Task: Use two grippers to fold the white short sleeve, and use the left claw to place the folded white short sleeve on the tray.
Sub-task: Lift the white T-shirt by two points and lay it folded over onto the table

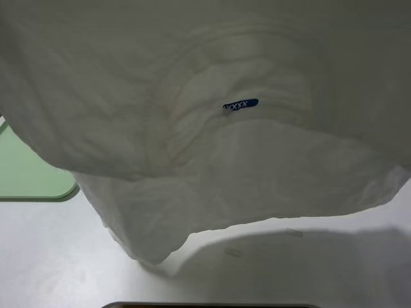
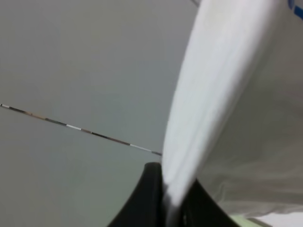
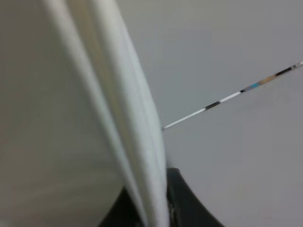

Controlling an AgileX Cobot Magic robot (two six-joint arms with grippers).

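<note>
White short sleeve point(image 1: 212, 160) hangs in the air beside the green tray point(image 1: 32, 176), hiding part of it. Left gripper point(image 2: 166, 201) and right gripper point(image 3: 152, 205) each clench a fabric edge. The fold looks midway; the next move calls for lowering both edges evenly.

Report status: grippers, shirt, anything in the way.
Left gripper shut on white short sleeve. Right gripper shut on it too. It hangs lifted, blocking most of high view. Green tray visible at left, shirt not on it.

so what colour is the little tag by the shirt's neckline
The tag is blue with white lettering, clearest in the exterior high view.
</note>
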